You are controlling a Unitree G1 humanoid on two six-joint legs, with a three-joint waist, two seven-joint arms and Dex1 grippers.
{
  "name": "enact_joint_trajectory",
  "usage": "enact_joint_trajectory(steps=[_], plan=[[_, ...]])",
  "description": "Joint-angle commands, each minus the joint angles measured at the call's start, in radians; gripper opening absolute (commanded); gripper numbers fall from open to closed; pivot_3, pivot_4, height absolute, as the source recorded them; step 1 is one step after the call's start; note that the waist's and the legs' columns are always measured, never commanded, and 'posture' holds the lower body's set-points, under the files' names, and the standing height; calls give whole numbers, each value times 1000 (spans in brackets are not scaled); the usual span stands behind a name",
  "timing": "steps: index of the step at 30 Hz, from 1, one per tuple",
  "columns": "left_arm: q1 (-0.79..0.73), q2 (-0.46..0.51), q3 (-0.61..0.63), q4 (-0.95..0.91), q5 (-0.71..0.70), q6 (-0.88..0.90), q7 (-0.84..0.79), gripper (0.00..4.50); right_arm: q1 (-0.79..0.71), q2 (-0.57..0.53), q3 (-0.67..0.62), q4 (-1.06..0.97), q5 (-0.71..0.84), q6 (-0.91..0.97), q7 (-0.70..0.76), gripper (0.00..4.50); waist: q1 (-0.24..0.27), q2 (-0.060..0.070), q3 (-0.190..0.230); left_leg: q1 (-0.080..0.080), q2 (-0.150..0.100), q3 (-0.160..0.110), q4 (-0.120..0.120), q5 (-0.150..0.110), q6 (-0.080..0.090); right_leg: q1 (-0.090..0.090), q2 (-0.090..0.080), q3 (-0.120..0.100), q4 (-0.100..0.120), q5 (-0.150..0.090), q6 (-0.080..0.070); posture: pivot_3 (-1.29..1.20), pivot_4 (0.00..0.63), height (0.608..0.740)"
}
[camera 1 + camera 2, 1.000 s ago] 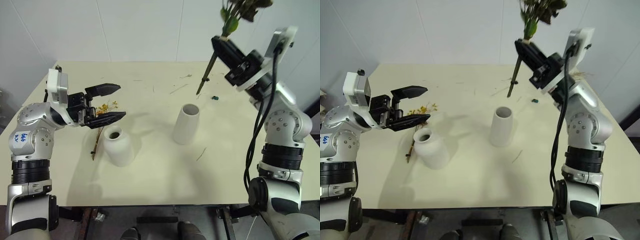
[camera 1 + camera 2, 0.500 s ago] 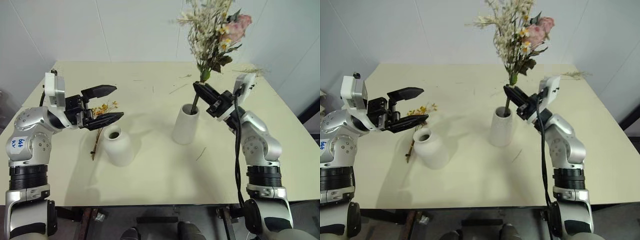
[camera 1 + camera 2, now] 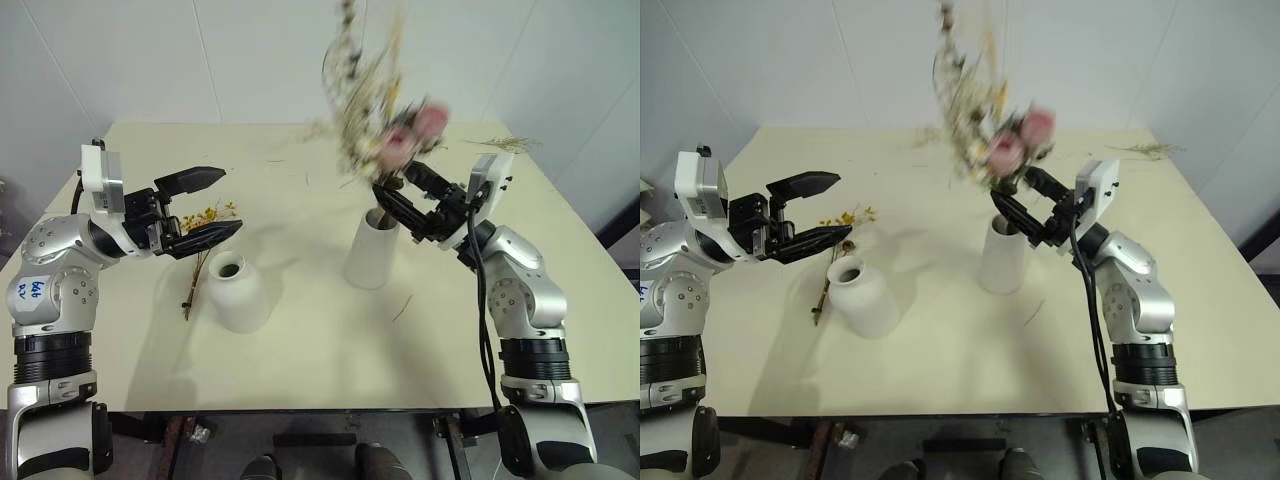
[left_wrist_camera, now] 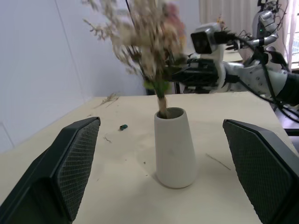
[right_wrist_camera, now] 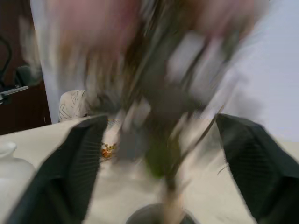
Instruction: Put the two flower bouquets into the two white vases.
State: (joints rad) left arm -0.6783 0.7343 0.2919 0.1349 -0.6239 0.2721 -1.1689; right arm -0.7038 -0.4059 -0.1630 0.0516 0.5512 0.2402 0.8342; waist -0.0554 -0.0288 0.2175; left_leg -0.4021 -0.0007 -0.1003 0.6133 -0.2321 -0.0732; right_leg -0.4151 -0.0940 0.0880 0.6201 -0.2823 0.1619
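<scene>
The bushy bouquet stands with its stem in the taller white vase at the table's middle and leans left, blurred with motion. My right gripper is open, its two fingers on either side of the stem just above the vase mouth. The sparse yellow-orange bouquet lies flat on the table, left of the short squat vase. My left gripper hangs open above those yellow blooms, holding nothing. The left wrist view looks at the taller vase and the bushy bouquet.
Loose dried twigs lie about the table: a sprig at the back right corner, a thin twig right of the taller vase, scraps toward the back. A small dark bit lies near the taller vase.
My right gripper came down with the bushy bouquet, set its stem into the taller vase and opened. The freed bouquet swings left. My left gripper stays where it was.
</scene>
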Motion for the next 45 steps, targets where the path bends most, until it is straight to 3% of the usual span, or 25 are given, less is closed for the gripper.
enact_joint_trajectory(steps=[1, 8, 12, 17, 22, 30, 39, 45], plan=[[-7, 48, -1, 34, 81, -14, 71, 4500, 28, -68, -43, -39, 11, -14, 44, 4413, 0, 0, 0, 0, 0, 0, 0, 0, 0, 0, 0, 0, 0, 0, 0, 0, 150, 740], [-19, 122, -36, 54, 254, 150, 337, 4500, 119, -314, -92, -19, 36, 56, 213, 4413, 2, 0, 0, 0, 0, 0, 0, 0, 0, 0, 0, 0, -1, 0, 0, 0, 150, 740], [-35, 164, -72, 56, 330, 404, 497, 4500, 171, -455, -115, -89, 97, 149, 328, 4413, -1, 0, 0, 0, -1, 0, 0, 0, 1, 0, 0, 0, -1, 0, 0, 0, 150, 740], [-44, 234, -233, 36, 439, 729, 570, 4500, 186, -579, -106, -256, 204, 287, 425, 4413, -5, 0, 0, 1, 0, 0, 0, 0, 1, 0, 1, 0, 1, -1, 0, 0, 150, 740], [-66, 179, -262, -1, 422, 937, 614, 4500, 145, -577, -77, -319, 247, 326, 431, 4413, 3, -1, 0, 1, -1, 0, 1, 0, 0, 2, 0, 0, -1, -1, 0, 0, 150, 740], [-111, 48, -283, -75, 407, 1117, 683, 4500, 173, -506, -73, -380, 266, 320, 383, 4413, 25, -2, 0, -1, -1, -1, 0, 0, 0, 1, 0, 0, -2, -1, 0, 0, 150, 740], [-132, 76, -320, -31, 403, 1106, 653, 4500, 203, -481, -71, -427, 287, 327, 338, 4413, 25, -2, 0, 0, -1, -1, 1, 0, 0, 1, 0, 0, -1, -1, 0, 0, 150, 740], [-179, 158, -379, -48, 396, 1075, 587, 4500, 219, -478, -74, -425, 283, 316, 332, 4413, 27, -2, 0, -1, -1, -1, 1, 0, 0, 1, 0, 0, -2, -1, 0, 0, 150, 740]])
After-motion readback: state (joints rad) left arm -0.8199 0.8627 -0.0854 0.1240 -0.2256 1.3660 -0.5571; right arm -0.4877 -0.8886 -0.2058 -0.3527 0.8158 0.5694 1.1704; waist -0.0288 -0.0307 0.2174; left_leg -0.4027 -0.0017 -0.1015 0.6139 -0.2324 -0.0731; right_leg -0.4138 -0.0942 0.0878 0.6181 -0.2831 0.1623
